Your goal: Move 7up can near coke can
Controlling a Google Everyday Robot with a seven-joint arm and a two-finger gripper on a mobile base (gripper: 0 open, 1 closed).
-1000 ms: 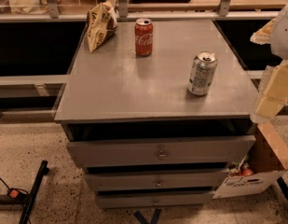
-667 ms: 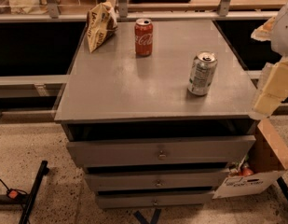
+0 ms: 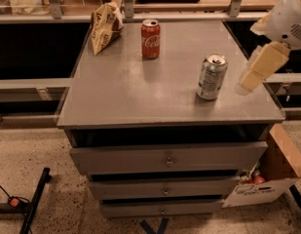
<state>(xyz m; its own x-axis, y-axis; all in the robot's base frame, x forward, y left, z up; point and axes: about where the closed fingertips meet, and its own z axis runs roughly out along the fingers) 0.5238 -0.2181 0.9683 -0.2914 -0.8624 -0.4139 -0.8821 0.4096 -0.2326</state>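
The 7up can [image 3: 211, 77] stands upright on the right part of the grey cabinet top [image 3: 140, 87], silver with green and white print. The coke can [image 3: 150, 38] stands upright near the back centre of the top, well apart from the 7up can. My gripper [image 3: 251, 76] hangs at the right edge of the cabinet, just right of the 7up can and above the height of its top, not touching it. The white arm [image 3: 289, 18] reaches in from the upper right.
A crumpled tan chip bag [image 3: 104, 26] lies at the back left of the top. The cabinet has three drawers [image 3: 167, 160] below. A cardboard box [image 3: 267, 179] sits on the floor at the right. Rails and a shelf run behind.
My gripper has moved left, closer to the 7up can. Both cans stand where they were.
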